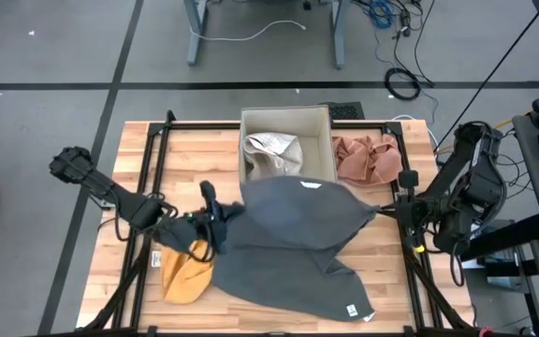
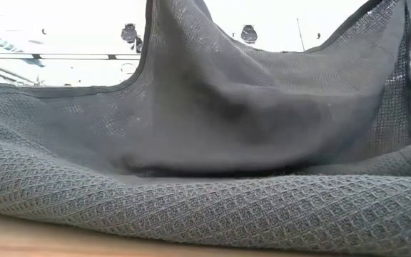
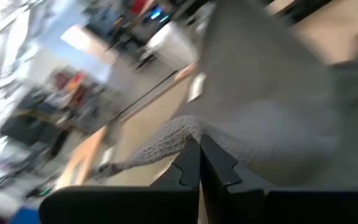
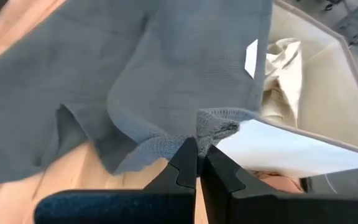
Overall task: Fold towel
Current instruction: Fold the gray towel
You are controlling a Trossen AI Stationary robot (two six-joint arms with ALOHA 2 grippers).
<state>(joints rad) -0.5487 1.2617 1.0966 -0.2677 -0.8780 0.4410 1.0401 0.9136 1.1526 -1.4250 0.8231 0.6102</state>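
Note:
A grey waffle-weave towel (image 1: 298,239) is held up by two corners over the table's middle. Its near part (image 1: 326,295), with a white label, lies on the wood. My left gripper (image 1: 215,217) is shut on the towel's left corner. My right gripper (image 1: 391,208) is shut on the right corner. In the low view the towel (image 2: 212,121) sags between the two raised corners, and its lower part is bunched on the table. My left gripper pinches the towel's left corner (image 3: 182,132) between its two shut fingers, coming from the table's left and pointing slightly down. The corner is lifted, and the cloth hangs slack from it toward the table. My right gripper pinches the towel's right corner (image 4: 216,123), bunched, between its two shut fingers, coming from the table's right and slanting down. The corner is lifted clear, and the cloth falls away slack, with its lower part on the wood.
A beige box (image 1: 286,120) with a pale cloth inside stands behind the towel, which partly covers its near edge. A pink-brown cloth (image 1: 368,159) lies to the box's right. A mustard cloth (image 1: 187,271) lies near the front left. A black frame runs along the table's edges.

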